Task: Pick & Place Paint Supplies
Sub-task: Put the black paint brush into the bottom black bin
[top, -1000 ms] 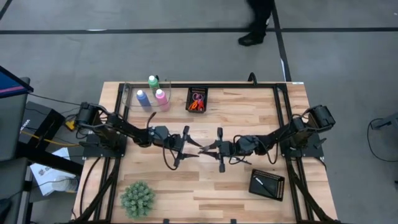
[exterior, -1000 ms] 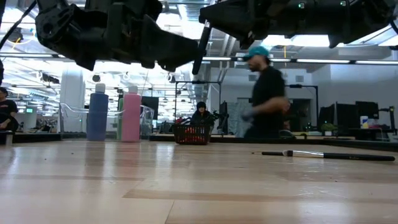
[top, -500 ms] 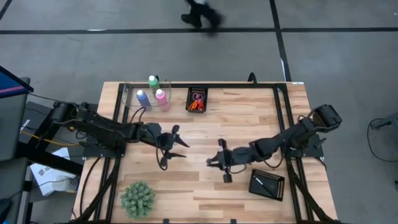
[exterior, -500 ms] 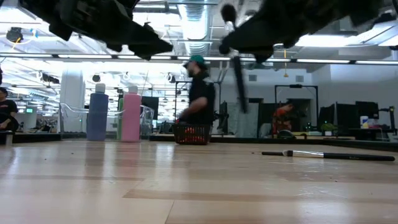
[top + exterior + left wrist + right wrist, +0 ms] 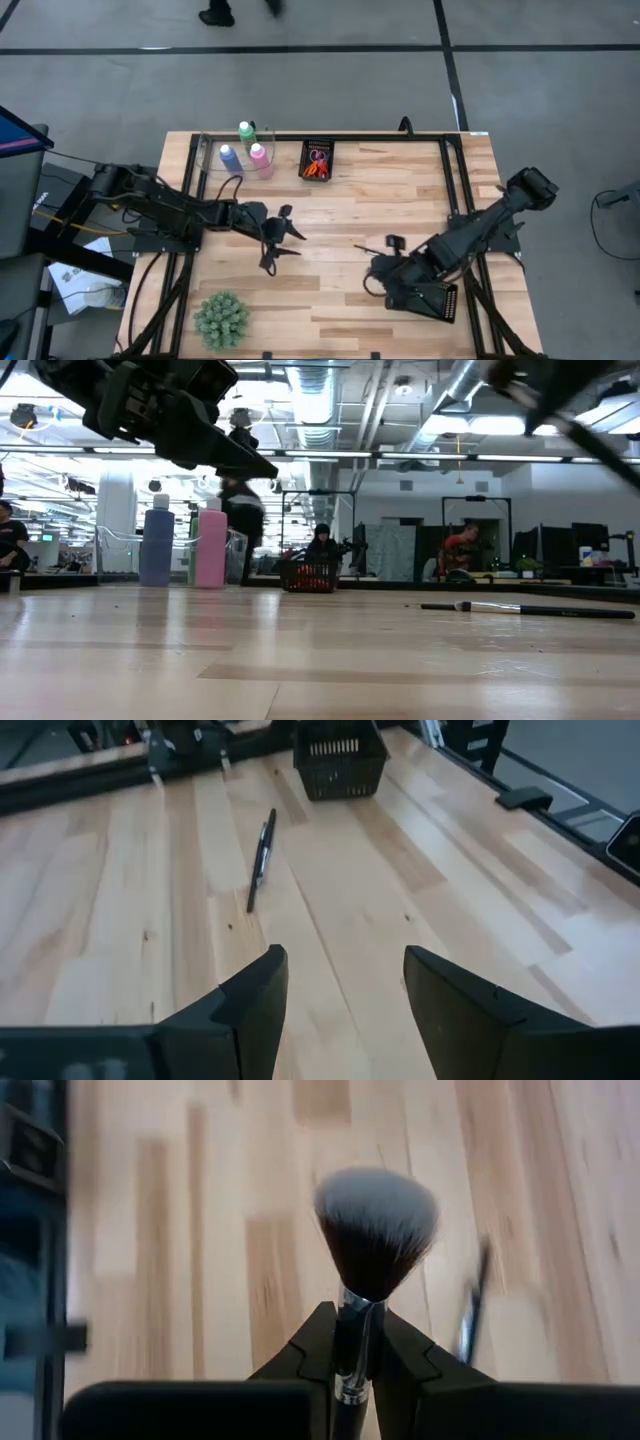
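Overhead, right gripper (image 5: 385, 262) hung beside the black mesh tray (image 5: 432, 297), having swung there from mid-table, while the left gripper (image 5: 283, 235) sat spread and empty. Low down, a second brush (image 5: 525, 609) lay on the table (image 5: 300, 670). Right wrist view: fingers pinched a fluffy brush (image 5: 372, 1230) near its head, so it could tip outside the tray.

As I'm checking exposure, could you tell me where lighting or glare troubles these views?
Low view: ceiling lights backlight the left gripper into a dark silhouette, and the table carries a pale sheen. High view: even light, only faint shadows under the arms. Right wrist view: the brush in the right gripper is evenly lit.
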Controlling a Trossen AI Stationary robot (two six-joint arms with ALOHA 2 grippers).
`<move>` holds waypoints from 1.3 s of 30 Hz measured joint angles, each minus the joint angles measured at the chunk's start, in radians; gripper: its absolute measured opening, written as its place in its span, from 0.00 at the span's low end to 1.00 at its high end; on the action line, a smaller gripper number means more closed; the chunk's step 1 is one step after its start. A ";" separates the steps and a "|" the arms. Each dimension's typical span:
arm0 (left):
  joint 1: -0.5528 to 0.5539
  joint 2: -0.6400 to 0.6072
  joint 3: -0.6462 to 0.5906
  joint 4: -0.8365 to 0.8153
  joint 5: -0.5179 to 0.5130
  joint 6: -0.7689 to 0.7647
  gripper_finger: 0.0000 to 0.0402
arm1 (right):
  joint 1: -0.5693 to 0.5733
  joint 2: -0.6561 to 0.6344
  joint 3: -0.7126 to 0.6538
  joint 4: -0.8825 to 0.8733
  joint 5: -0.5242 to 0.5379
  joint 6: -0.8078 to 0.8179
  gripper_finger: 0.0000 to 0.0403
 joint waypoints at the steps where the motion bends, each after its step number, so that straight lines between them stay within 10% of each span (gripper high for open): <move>1: 0.000 0.006 0.000 0.000 0.000 0.000 0.48 | 0.011 0.000 0.006 -0.049 -0.011 0.041 0.07; 31: 0.004 0.026 0.000 0.089 0.000 0.021 0.47 | 0.261 0.003 -0.240 -0.060 -0.189 0.682 0.07; 39: 0.012 0.026 0.000 0.112 0.000 0.027 0.47 | 0.263 0.003 -0.239 -0.026 -0.180 0.748 0.43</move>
